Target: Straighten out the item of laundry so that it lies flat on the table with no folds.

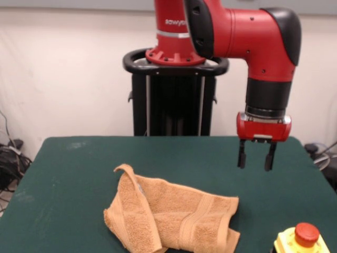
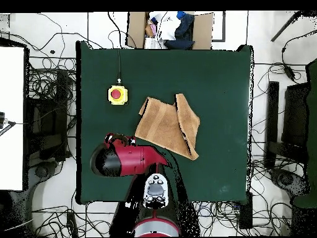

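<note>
Hand (image 1: 256,157) hangs above the counter (image 1: 63,174), fingers apart, holding nothing, off to one side of the towel (image 1: 174,216). Towel lies rumpled, one side folded over, near the red button box (image 1: 303,240).

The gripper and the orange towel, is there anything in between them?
Nothing: in the front view only bare green table shows between the open gripper, hanging in the air, and the crumpled towel. The yellow button box sits off to the side.

Towel (image 1: 171,221) — bottom edge cropped.
</note>
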